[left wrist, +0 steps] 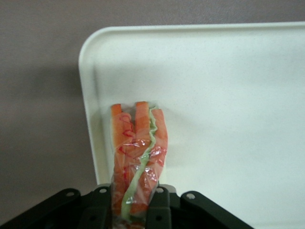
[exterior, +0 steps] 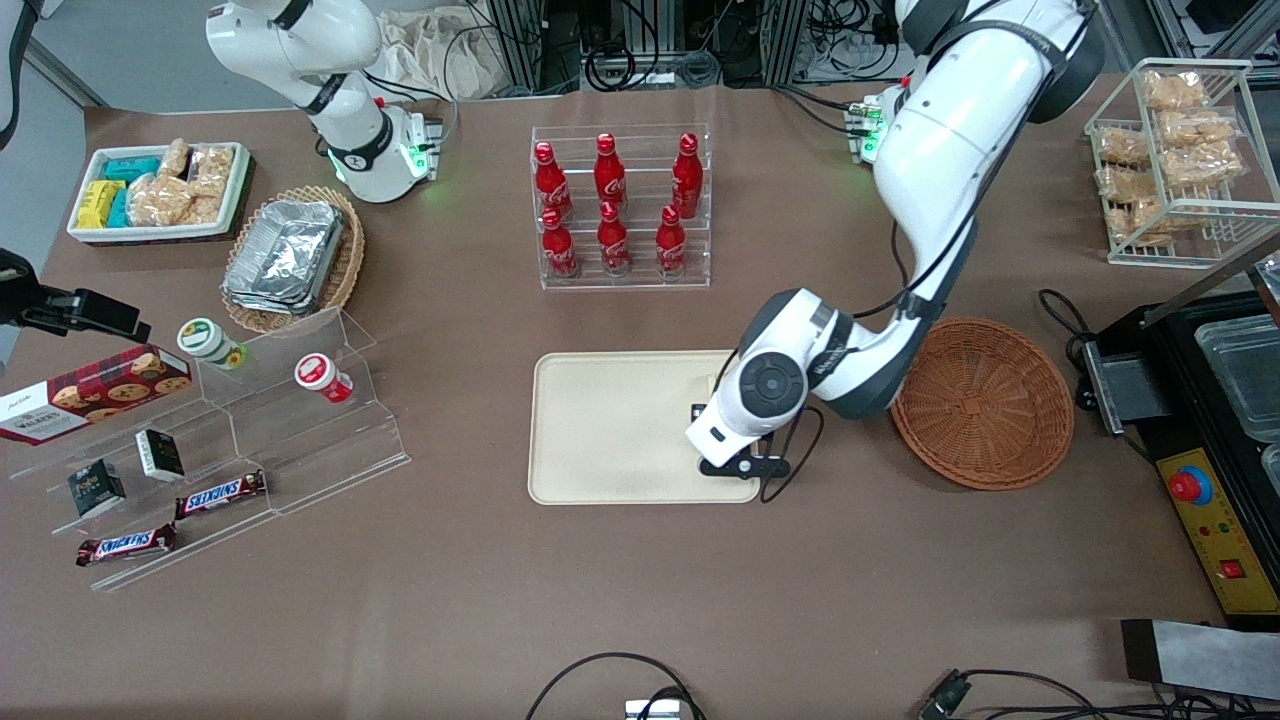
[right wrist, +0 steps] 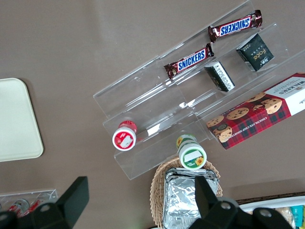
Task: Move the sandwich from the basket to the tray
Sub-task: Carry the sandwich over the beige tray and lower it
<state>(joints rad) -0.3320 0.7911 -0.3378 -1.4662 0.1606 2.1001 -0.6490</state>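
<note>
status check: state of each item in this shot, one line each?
tool: shut on the sandwich, over the tray's edge nearest the basket
sandwich: wrapped in clear film, held between the fingers, over the tray
tray: flat on the table, nothing else on it
basket: empty, beside the tray
cola bottles: six, upright, capped, in the clear rack

Six red bottles (exterior: 612,205) are counted in one clear rack (exterior: 620,275) at upper centre of the frame. Two Snickers bars (exterior: 220,493), two small dark boxes (exterior: 158,455), two lidded cups (exterior: 322,378) and one cookie box (exterior: 95,392) are shown on the acrylic steps (exterior: 300,450). Two wicker pieces are seen: the basket (exterior: 985,400) and one paler basket (exterior: 345,270). One sandwich (left wrist: 138,148) is clamped in the one gripper (left wrist: 131,206) above the one tray (exterior: 610,430).
</note>
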